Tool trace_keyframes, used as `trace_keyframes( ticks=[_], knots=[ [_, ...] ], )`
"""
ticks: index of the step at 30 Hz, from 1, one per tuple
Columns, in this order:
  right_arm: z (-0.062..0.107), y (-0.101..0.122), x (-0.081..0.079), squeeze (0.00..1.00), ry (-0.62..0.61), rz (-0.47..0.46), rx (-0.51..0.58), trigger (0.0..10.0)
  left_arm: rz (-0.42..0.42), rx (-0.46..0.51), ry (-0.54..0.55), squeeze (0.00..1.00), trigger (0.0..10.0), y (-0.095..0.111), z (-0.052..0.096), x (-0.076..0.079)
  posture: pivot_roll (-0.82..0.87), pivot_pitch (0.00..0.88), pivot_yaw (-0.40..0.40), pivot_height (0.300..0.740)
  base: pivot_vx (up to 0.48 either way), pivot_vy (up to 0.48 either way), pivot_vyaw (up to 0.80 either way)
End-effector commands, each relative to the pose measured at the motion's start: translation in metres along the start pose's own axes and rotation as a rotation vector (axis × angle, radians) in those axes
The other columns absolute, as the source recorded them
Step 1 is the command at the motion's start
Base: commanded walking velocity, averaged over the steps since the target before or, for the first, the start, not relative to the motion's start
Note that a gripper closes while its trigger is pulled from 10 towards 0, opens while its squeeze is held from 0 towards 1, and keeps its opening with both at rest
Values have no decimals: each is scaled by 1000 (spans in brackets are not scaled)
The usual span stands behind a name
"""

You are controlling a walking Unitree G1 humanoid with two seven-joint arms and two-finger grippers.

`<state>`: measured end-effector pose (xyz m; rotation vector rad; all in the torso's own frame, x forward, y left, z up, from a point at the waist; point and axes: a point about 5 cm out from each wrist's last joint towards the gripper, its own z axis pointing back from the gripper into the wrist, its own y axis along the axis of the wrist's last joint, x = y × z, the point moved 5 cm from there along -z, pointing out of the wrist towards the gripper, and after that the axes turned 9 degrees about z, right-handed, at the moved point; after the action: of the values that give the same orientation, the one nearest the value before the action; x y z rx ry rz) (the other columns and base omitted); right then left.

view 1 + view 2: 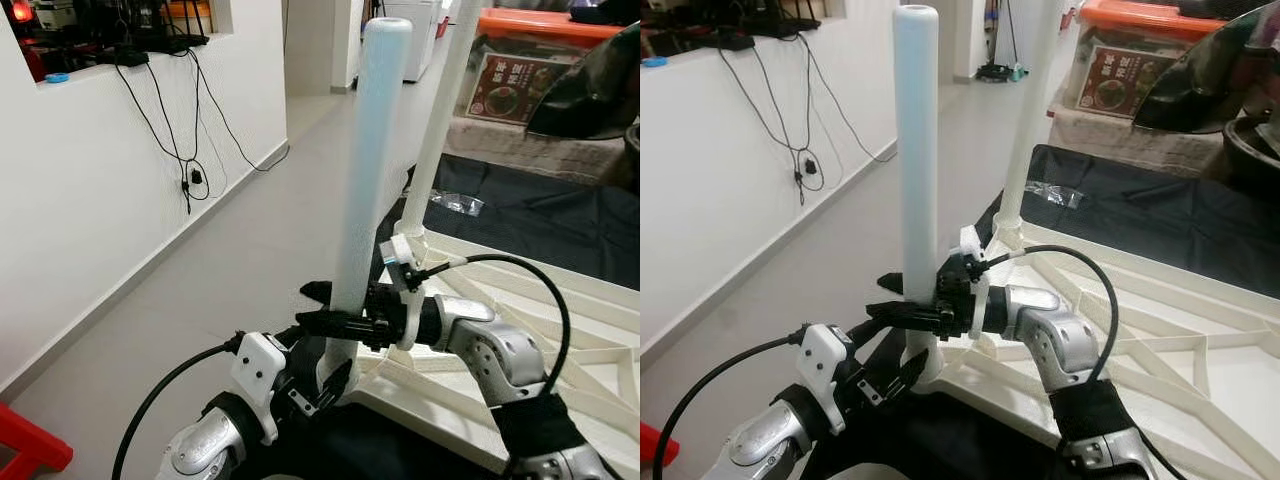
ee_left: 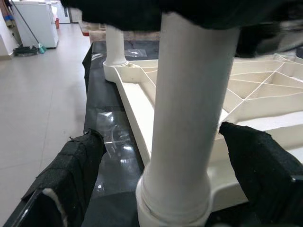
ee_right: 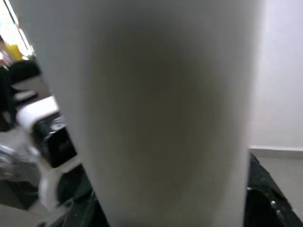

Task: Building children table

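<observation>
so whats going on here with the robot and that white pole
The robot is putting together a small white table that lies upside down on a black sheet. The near leg stands upright in its corner socket. The right claw is clamped around that leg partway up, while the left claw sits lower, its fingers either side of the leg's base near the socket. A second leg already stands at the far corner.
</observation>
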<state>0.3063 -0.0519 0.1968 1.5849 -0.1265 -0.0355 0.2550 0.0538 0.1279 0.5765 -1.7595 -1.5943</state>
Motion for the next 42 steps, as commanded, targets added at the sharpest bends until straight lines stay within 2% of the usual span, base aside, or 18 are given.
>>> trace_keyframes(
  ticks=[1, 4, 6, 7, 8, 11, 12, 13, 14, 20, 26, 27, 31, 32, 37, 38, 41, 42],
  knots=[
    [-4, -8, 2, 0, -20, -29, -3, 0, 4, -15, 10, 0, 10000, -5, 2, -2, 123, 30, -28, 740, 0, 0, 0],
    [-5, -8, 10, 0, -108, -11, 11, 0, 6, -16, 9, 0, 10000, -5, 2, -1, 121, 30, -27, 740, 0, 0, 0],
    [-9, -7, 37, 0, -379, -40, 70, 0, 6, -17, 8, 0, 10000, -6, 2, -1, 115, 25, -28, 740, 0, 0, 0],
    [-9, -7, 37, 0, -379, -40, 70, 0, 6, -17, 8, 0, 10000, -6, 2, -1, 115, 25, -28, 740, 0, 0, 0],
    [-7, -12, 51, 0, -543, -72, 69, 0, 6, -17, 6, 0, 10000, -6, 2, -1, 115, 25, -28, 740, 0, 0, 0],
    [-2, -20, 63, 0, -695, -92, 44, 0, 6, -17, 6, 0, 10000, -6, 1, -1, 114, 24, -26, 740, 0, 0, 0],
    [56, -50, 87, 0, -1264, -102, -136, 0, 9, -18, 5, 0, 10000, -7, 1, -1, 109, 19, -24, 740, 0, 0, 0],
    [56, -50, 87, 0, -1264, -102, -136, 0, 9, -18, 5, 0, 10000, -7, 1, -1, 109, 19, -24, 740, 0, 0, 0],
    [98, -64, 85, 0, -1569, -122, -226, 0, 10, -19, 5, 0, 10000, -7, 1, -1, 109, 19, -24, 740, 0, 0, 0],
    [139, -56, 63, 0, -1890, -128, -188, 0, 11, -19, 1, 0, 10000, -8, 1, -1, 113, 12, -30, 740, 0, 0, 0],
    [143, -53, 60, 0, -1988, -166, -198, 0, 10, -19, 1, 0, 10000, -8, 1, 0, 108, 15, -29, 740, 0, 0, 0],
    [131, -46, 66, 0, -1939, -147, -153, 10000, 11, -20, -1, 0, 10000, -8, 1, 0, 107, 19, -23, 740, 0, 0, 0],
    [112, -43, 71, 0, -1864, -100, -141, 10000, 10, -21, -3, 0, 10000, -8, 1, 0, 111, 20, -27, 740, 0, 0, 0],
    [107, -41, 70, 1000, -1843, -87, -132, 10000, 9, -21, -3, 0, 10000, -8, 1, 0, 114, 23, -27, 740, 0, 0, 0],
    [105, -36, 68, 1000, -1869, -45, -133, 10000, 8, -20, -1, 0, 10000, -8, 1, -1, 113, 24, -26, 740, 0, 0, 0],
    [103, -33, 70, 0, -1860, -40, -116, 10000, 8, -20, 0, 0, 10000, -8, 1, -1, 114, 26, -27, 740, 0, 0, 0],
    [84, -27, 79, 0, -1715, -80, -22, 10000, 9, -19, 2, 0, 10000, -7, 1, -1, 112, 27, -25, 740, 0, 0, 0],
    [51, -19, 87, 0, -1447, -169, 109, 10000, 9, -18, 2, 0, 10000, -7, 1, -1, 111, 27, -24, 740, 0, 0, 0]
  ],
)
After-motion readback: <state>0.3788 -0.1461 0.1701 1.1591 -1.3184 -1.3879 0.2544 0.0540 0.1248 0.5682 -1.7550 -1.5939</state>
